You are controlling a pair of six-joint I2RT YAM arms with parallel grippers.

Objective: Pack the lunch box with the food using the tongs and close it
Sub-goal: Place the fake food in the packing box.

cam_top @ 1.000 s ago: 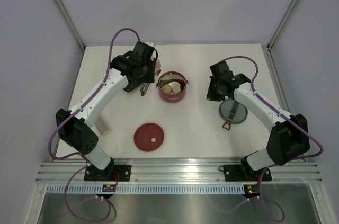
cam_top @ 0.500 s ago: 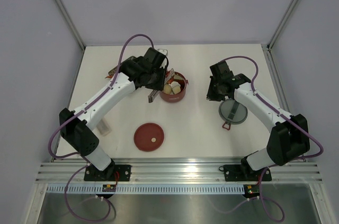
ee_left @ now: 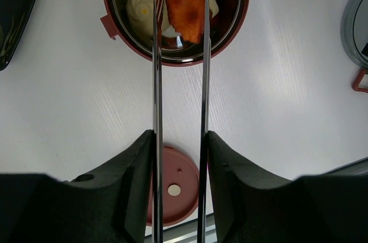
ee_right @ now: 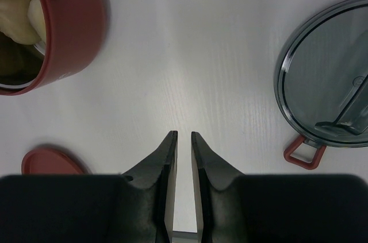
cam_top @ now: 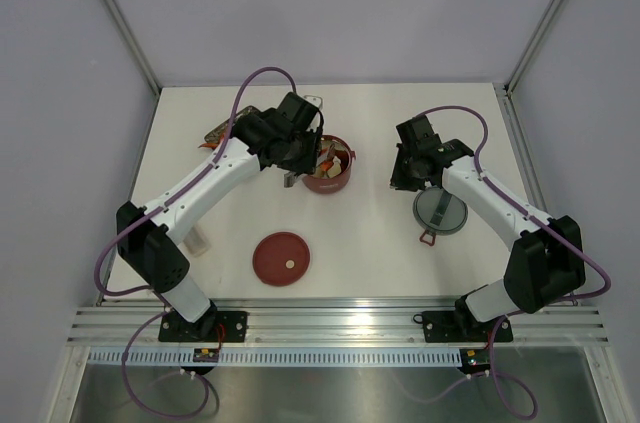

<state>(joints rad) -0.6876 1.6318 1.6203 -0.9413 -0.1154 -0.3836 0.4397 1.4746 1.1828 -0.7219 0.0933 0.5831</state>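
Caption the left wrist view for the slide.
Tongs hold an orange-red food piece over the open lunch box, toy egg inside; dark-red lid lies on the table nearby.

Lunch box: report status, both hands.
Left hand partly open on tongs, orange piece pinched over lunch box. Right hand empty, slightly open, above table. Red lid, grey lid off, lying on table.

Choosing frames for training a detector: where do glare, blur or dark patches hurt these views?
Top view: even light, soft shadows, glare only on the metal rail. Left wrist view: the steel inside the lunch box throws bright reflections; the left claw is featureless black, the tongs look crisp. Right wrist view: the grey lid carries a pale sheen; the right claw looks soft-edged.
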